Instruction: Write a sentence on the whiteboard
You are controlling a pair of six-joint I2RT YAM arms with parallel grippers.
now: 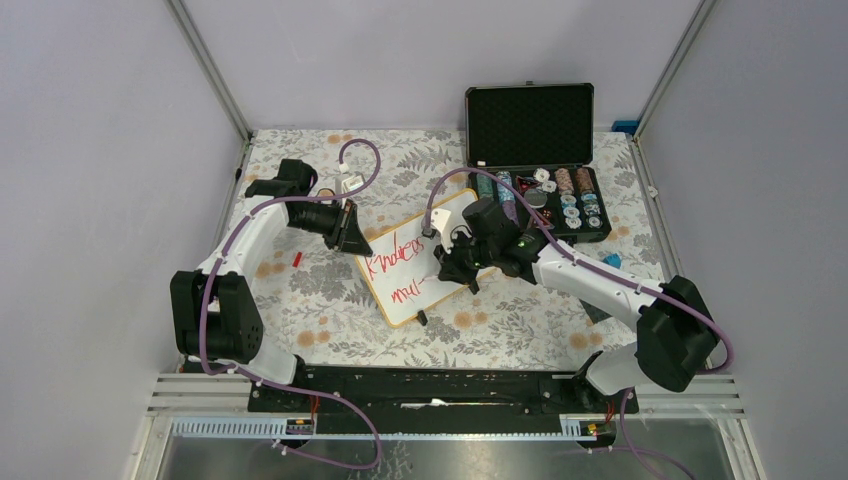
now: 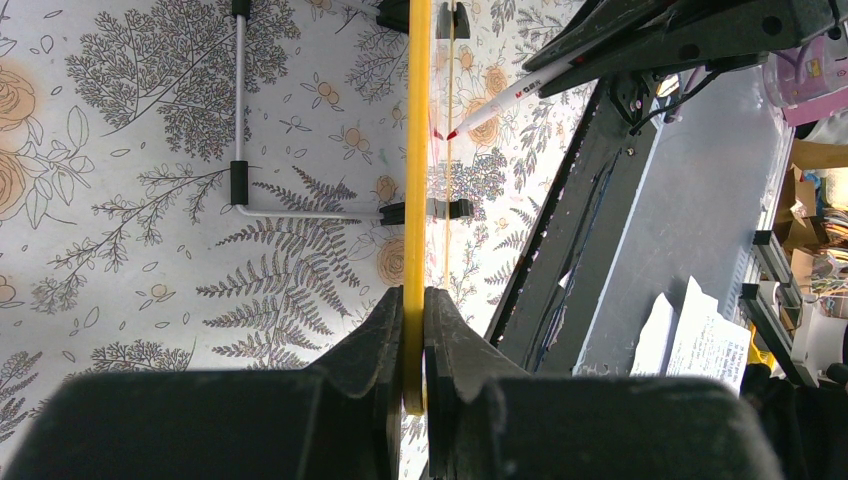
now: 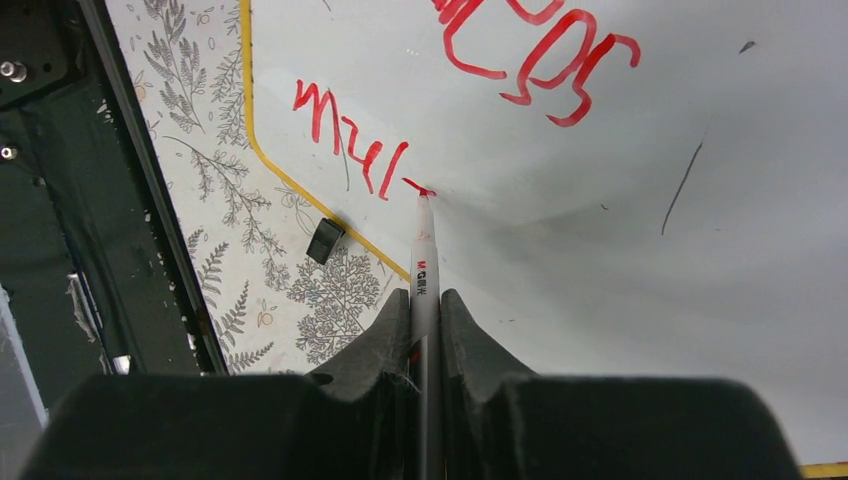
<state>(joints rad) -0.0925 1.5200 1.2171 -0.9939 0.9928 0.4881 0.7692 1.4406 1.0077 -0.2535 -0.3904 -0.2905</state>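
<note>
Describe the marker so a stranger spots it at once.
Start at the whiteboard in the middle of the floral table. The right gripper is shut on a slim white marker whose red tip touches the board after "mul". No other pen is in view.

Small whiteboard with a thin yellow rim sits skewed on the floral tabletop. The red handwritten sentence so far reads "Kindness mul", in two lines.

I have the whiteboard mid-counter, left jaws clamped on its far left edge, right jaws over its right side, marker tip on the board, just right of the lower lettering, case behind, to the right.
</note>
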